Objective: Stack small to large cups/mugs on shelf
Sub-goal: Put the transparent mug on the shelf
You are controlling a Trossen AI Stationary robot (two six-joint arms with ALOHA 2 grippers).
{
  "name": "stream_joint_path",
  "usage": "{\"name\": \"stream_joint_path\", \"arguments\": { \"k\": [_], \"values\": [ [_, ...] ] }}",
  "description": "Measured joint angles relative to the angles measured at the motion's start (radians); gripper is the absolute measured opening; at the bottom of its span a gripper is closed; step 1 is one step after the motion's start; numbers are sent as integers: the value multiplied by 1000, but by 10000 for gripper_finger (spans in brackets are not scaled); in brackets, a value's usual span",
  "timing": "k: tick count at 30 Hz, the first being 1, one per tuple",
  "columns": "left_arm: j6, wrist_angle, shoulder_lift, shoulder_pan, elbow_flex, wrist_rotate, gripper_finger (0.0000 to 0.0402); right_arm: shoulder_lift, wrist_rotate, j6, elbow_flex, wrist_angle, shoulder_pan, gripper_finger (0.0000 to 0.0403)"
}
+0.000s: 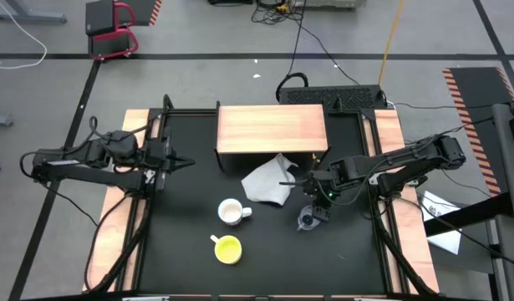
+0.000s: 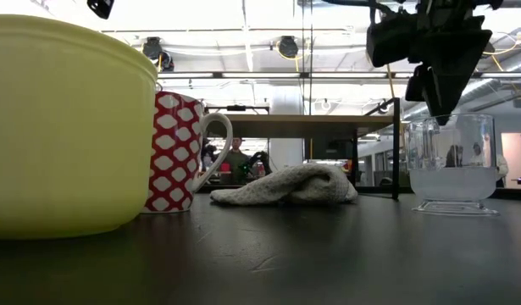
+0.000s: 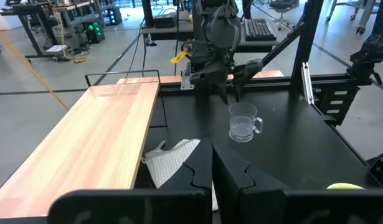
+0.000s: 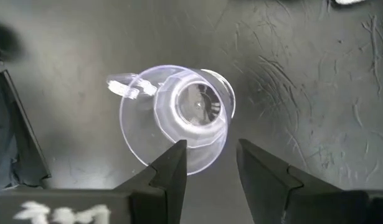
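The clear glass cup stands upright on the black tabletop, toward its right side. My right gripper hangs open just above its rim, fingers pointing steeply down, touching nothing; the low view and the left wrist view show it over the cup too. The white patterned mug stands upright left of the glass cup, about level with it, and the yellow cup upright nearer the front. The light-wood shelf stands at the far middle. My left gripper waits shut at the table's left side.
A grey-white cloth lies crumpled on the tabletop just in front of the shelf, between the shelf and the cups. Wooden side boards and black frame rails edge the table on both sides.
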Motion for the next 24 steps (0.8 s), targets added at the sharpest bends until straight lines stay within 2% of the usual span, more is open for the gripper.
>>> {"name": "stream_joint_path", "arguments": {
  "k": [24],
  "values": [
    [-10, 0, 0, 0, 0, 28, 9, 110, 1, -25, 0, -10, 0, 132]
  ]
}}
